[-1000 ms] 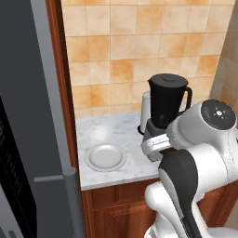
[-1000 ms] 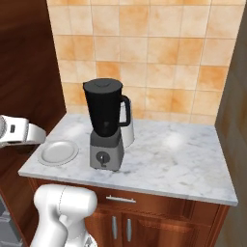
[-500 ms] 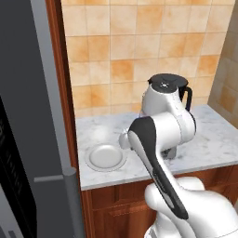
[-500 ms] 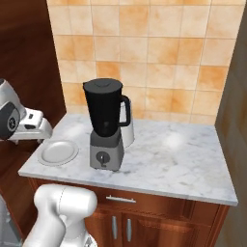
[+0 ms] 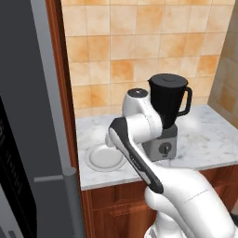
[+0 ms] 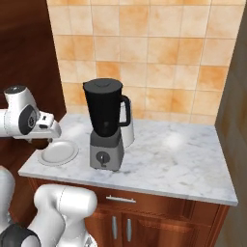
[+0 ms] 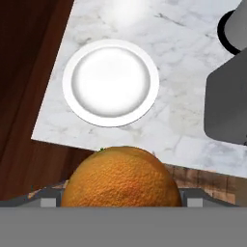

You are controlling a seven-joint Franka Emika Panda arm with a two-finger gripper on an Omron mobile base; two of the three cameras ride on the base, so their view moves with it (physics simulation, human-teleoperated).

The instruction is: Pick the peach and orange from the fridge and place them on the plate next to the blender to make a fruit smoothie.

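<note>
Orange (image 7: 120,176) sits clamped between the claw's (image 7: 120,200) two fingers, low in the hand view, its pebbled skin filling the gap. Judgement: a firm, rounded, light fruit with a slightly grippy rind, but prone to roll once released; the hold across its widest girth is the sound one. Ahead of the claw lies the plate (image 7: 110,83), bare, on the marble desk (image 7: 178,43), with the blender (image 7: 226,96) off to one side of it. The right base view adds what the hand view lacks: the claw (image 6: 42,141) hangs at the desk's edge, just beside the plate (image 6: 59,152), not yet above it. The left base view shows the fridge (image 5: 32,139) beside the plate (image 5: 106,158).
</note>
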